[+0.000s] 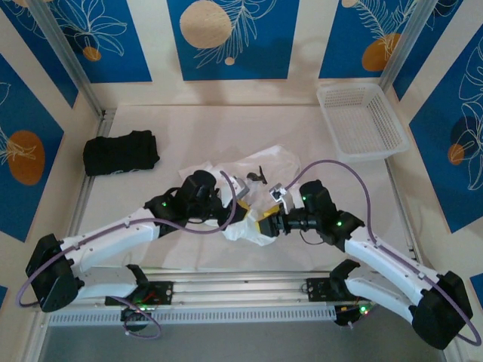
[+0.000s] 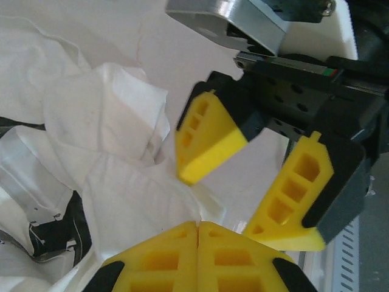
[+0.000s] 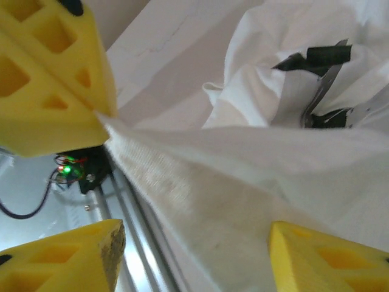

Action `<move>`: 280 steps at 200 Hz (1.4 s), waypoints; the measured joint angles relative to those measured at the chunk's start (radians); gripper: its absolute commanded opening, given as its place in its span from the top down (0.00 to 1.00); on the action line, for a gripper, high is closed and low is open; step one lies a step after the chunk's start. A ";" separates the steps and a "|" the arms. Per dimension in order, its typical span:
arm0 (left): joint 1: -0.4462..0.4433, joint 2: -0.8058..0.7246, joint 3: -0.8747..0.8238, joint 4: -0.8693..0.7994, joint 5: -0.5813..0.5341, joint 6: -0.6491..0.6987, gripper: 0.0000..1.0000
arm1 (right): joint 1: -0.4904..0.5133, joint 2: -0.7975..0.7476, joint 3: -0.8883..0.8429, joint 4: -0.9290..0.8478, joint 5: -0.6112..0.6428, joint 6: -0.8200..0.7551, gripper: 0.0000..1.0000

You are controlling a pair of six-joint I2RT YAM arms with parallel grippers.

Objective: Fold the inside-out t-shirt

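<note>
Left gripper [image 2: 198, 234]: pinches t-shirt [image 3: 273, 91] edge, holding it taut.
Right gripper [image 3: 194, 243]: apart astride that edge, probably to grab it.

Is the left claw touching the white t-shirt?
Touching. The right wrist view shows the left claw shut on an edge of the t-shirt, with the cloth stretching taut away from its tips.

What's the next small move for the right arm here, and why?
Probably shut the right claw on the t-shirt. Its jaws stand open, with a taut edge of the cloth appearing to run between them, while the left claw is shut on that same edge. A second grip would likely let the arms spread the crumpled shirt flat.
</note>
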 measured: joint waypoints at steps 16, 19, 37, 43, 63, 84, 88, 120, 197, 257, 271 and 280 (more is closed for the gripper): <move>0.009 -0.002 -0.011 0.002 0.021 0.000 1.00 | 0.009 0.024 0.005 0.009 0.051 -0.015 0.33; 0.011 -0.002 -0.013 0.003 0.024 0.000 1.00 | 0.010 0.027 0.005 0.011 0.062 -0.018 0.32; 0.018 -0.004 -0.020 0.006 0.044 0.000 1.00 | 0.010 0.034 0.005 0.018 0.107 -0.035 0.29; 0.021 -0.004 -0.021 0.006 0.049 0.000 1.00 | 0.010 0.033 0.005 0.023 0.114 -0.043 0.28; 0.028 -0.004 -0.022 0.008 0.070 0.000 1.00 | 0.010 0.033 0.005 0.041 0.121 -0.076 0.21; 0.035 -0.004 -0.023 0.015 0.089 0.000 1.00 | 0.010 0.049 0.006 0.069 0.064 -0.112 0.20; 0.037 -0.004 -0.023 0.016 0.093 0.000 1.00 | 0.010 0.058 0.008 0.073 0.047 -0.120 0.20; 0.050 -0.005 -0.025 0.032 0.120 0.000 1.00 | 0.005 0.136 0.036 0.093 -0.079 -0.183 0.26; 0.083 -0.027 -0.044 0.037 0.145 -0.010 1.00 | -0.054 0.220 0.074 0.132 -0.229 -0.257 0.93; 0.089 -0.036 -0.069 0.066 0.143 -0.031 1.00 | -0.047 0.201 0.075 0.164 -0.211 -0.237 1.00; 0.089 -0.036 -0.076 0.078 0.140 -0.040 0.98 | -0.042 0.196 0.075 0.171 -0.201 -0.229 1.00; 0.089 -0.036 -0.082 0.087 0.137 -0.045 0.95 | -0.039 0.194 0.075 0.175 -0.192 -0.222 1.00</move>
